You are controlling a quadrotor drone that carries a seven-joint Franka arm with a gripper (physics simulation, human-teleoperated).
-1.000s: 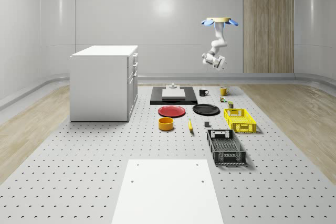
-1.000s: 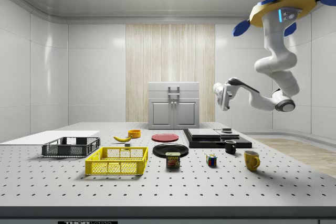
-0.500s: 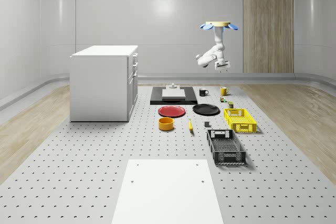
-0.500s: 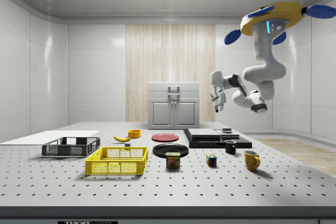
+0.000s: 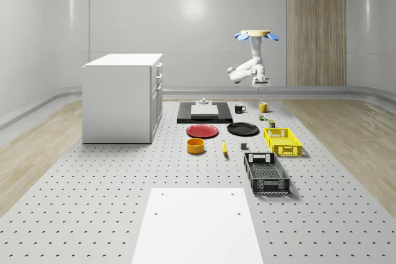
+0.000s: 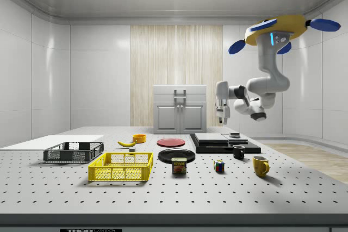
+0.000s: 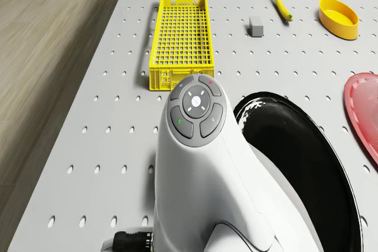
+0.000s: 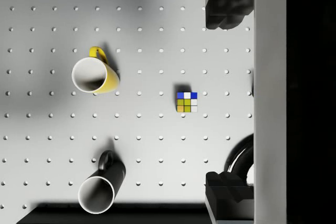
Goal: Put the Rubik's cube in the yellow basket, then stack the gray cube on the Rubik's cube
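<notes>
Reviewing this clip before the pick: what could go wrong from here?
The gripper hangs high above the Rubik's cube while the drone hovers, so the descent could drift off it. The yellow mug, black mug and can stand nearby and could get knocked.

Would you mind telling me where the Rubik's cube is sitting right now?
In the side view the Rubik's cube rests on the table toward the right, between the Spam can and the yellow mug, just in front of the black mug.
</notes>
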